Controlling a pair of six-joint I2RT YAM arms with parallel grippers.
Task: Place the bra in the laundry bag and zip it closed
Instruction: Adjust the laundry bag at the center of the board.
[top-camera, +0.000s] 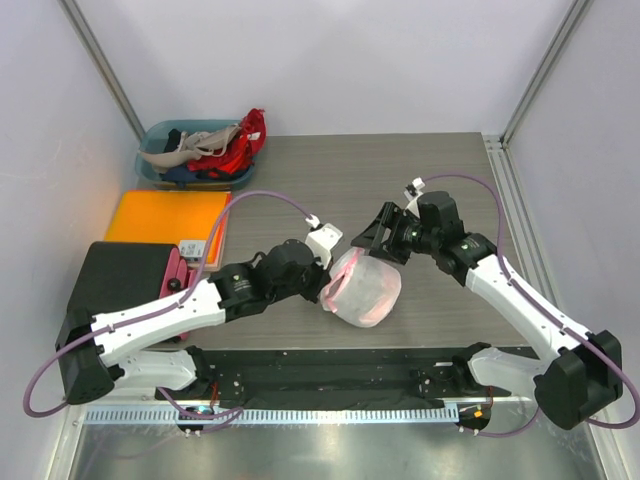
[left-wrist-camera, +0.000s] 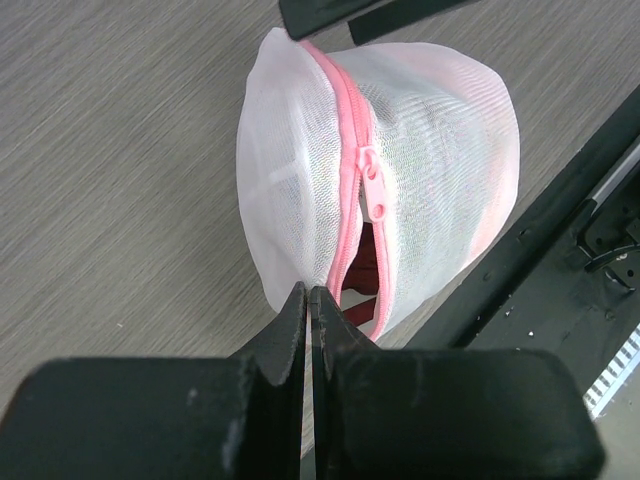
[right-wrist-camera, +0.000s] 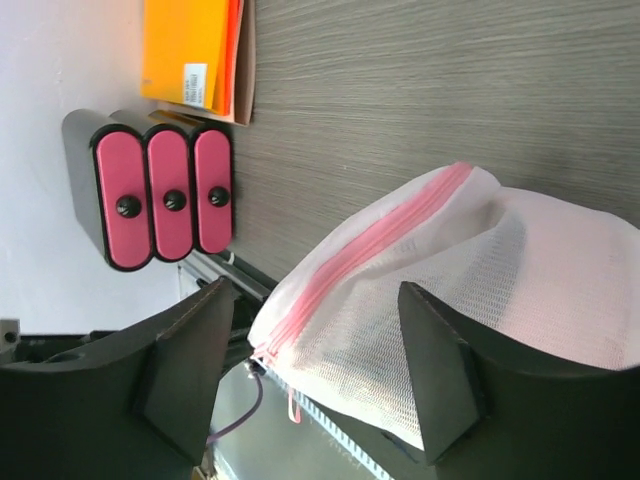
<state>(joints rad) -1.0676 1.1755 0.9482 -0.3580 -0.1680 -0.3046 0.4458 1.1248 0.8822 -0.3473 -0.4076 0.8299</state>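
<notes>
The left gripper (left-wrist-camera: 308, 292) has its two fingers pressed tight together. They pinch the bottom edge of the laundry bag (left-wrist-camera: 430, 150). The right gripper (right-wrist-camera: 315, 290) has its fingers wide apart and holds nothing. One end of the bag sits just past those open fingers.

The bag is held up above the table (top-camera: 300, 170), in the middle of the top view, between the two grippers.

The step in hand looks like the zipping. The zip pull (left-wrist-camera: 372, 190) sits about halfway along the pink zip. Above the pull the zip is shut. Below it there is a gap, and a dark red thing (left-wrist-camera: 362, 262) shows inside, most likely the bra.

Next, the right gripper likely needs to find the little pull, pinch it, and slide it down toward the left gripper. The left gripper should hold the bag firm so it does not bunch up. The pull is small and flat, so it may be hard to grab.

Only the left wrist view clearly shows the pull and the gap. The right wrist view shows only a shut stretch of zip, plus pink drawers (right-wrist-camera: 170, 195) and an orange folder (right-wrist-camera: 185, 45) at its upper left. Only the top view shows both arms at once, and a blue-green bin (top-camera: 158, 129) of clothes at its upper left.
</notes>
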